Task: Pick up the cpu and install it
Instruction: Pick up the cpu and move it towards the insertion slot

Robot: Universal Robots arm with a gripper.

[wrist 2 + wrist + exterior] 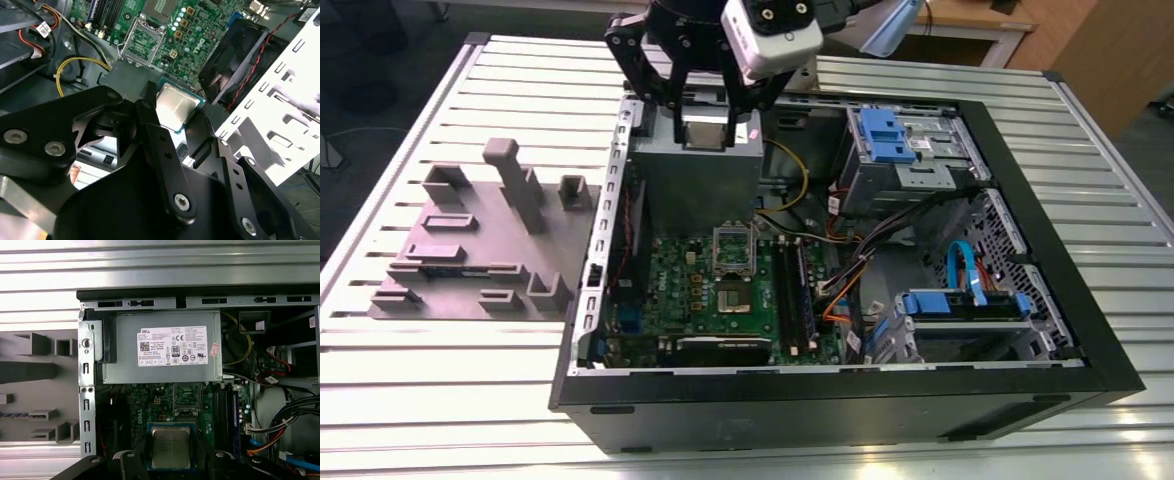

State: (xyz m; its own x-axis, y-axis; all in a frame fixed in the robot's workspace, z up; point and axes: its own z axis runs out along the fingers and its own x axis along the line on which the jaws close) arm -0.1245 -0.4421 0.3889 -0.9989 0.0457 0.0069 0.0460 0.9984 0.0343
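Note:
The cpu (176, 106), a thin square chip with a dull silver top and a pale rim, sits between the black fingers (150, 130) of my gripper (175, 114), which is shut on it. In the first wrist view the cpu (171, 447) hangs over the green motherboard (150, 405), short of the open socket (186, 397). In the exterior view my gripper (716, 128) hovers above the grey power supply box (698, 175), at the back of the open computer case (1067, 300). The socket frame (734, 255) lies in front of that box, on the motherboard.
Inside the case are blue drive cages (894, 135), coloured cables (854, 270), memory sticks (798, 290) and a black fan (240, 55). A grey fixture block (480, 240) with slots and posts stands on the slatted table at the exterior view's left.

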